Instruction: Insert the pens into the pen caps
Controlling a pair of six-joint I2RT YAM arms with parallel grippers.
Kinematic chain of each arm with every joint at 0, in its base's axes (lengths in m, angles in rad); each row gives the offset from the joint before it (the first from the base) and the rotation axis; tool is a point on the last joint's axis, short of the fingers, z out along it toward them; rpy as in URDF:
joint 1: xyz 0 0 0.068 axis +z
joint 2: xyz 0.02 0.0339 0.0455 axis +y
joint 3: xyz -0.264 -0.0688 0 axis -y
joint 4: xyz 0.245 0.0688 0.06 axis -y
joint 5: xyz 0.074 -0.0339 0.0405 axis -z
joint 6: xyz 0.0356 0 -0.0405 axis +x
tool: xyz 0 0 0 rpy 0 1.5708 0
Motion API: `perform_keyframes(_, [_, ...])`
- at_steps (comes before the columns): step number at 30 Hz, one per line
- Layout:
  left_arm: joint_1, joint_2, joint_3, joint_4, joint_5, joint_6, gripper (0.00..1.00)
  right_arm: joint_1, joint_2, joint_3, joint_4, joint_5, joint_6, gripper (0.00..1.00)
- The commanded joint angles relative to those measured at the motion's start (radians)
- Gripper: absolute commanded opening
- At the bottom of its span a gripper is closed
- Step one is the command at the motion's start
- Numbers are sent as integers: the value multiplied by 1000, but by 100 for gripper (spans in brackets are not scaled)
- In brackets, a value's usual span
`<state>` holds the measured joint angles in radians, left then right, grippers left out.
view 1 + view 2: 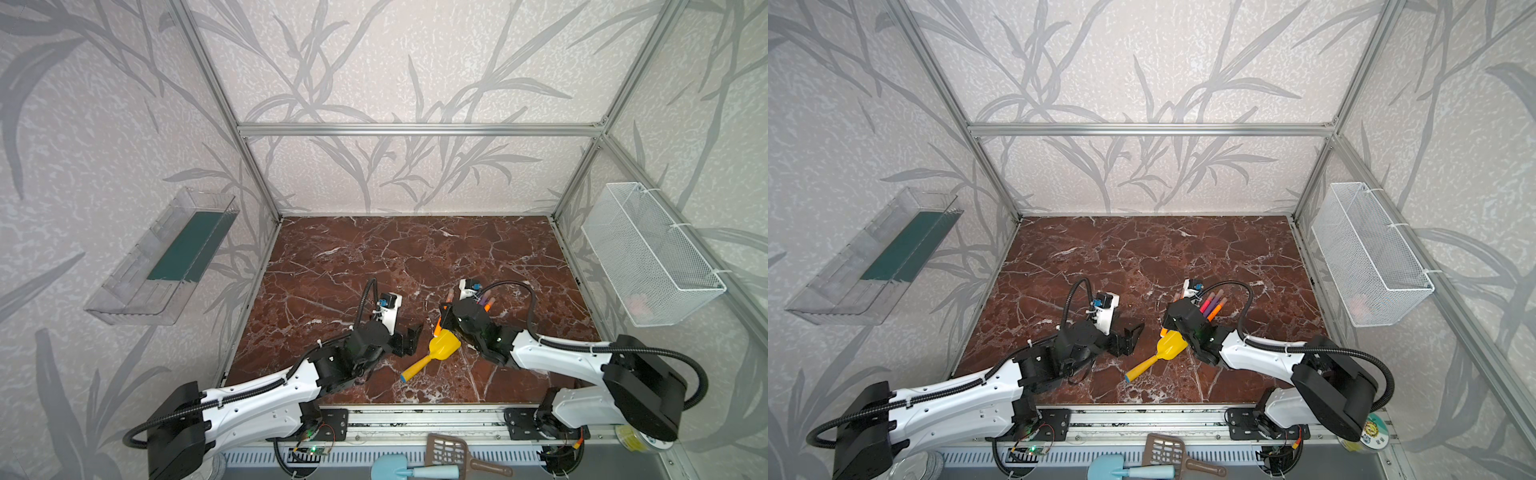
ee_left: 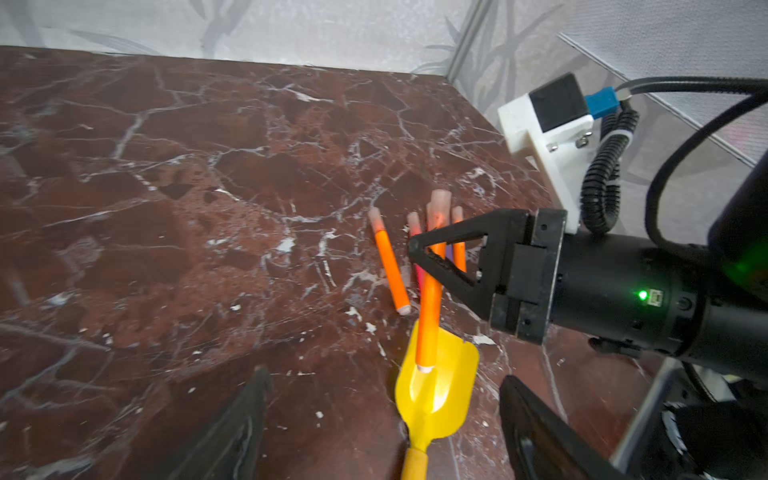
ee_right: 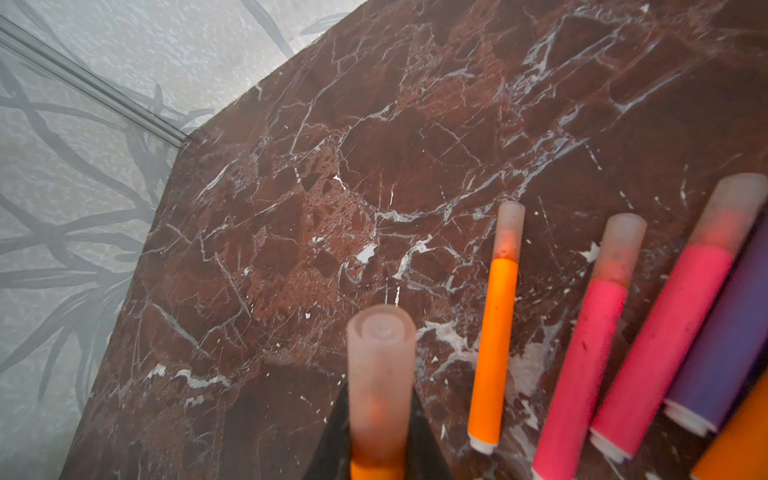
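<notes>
Left hand (image 1: 412,339) is spread wide, empty; right hand (image 2: 429,258) pinches a capped orange pen (image 2: 428,328).

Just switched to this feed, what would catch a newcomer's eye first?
The right gripper pinches a capped orange pen, its white end over the blade of the yellow shovel, mid-table. More capped pens lie beside it, and the left gripper stands open and empty left of the shovel.

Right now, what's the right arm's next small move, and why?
Probably lower the right gripper and set its capped orange pen down beside the capped pens on the marble table. Its cap looks seated, and the left gripper stands open, clear of it.
</notes>
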<state>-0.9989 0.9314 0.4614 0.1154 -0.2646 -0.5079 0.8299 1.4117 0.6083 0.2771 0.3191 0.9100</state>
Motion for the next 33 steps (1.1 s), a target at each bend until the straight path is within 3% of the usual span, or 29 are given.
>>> perform_keyframes(1, [22,-43,-20,-73,-67,-41,89,-70,81,66,-32,-92,-29,0])
perform_keyframes(10, [43,-77,-43,-72,-58,-43,90,-160,354,300,-165,-196,-52,0])
perform_keyframes(16, [52,-72,-45,-75,-66,-43,90,-185,413,336,-202,-214,-49,1])
perform_keyframes(29, [65,-97,-49,-90,-70,-53,92,-190,364,281,-189,-189,-48,32])
perform_keyframes(33, [73,-100,-38,-103,-82,-42,99,-189,309,274,-213,-172,-58,40])
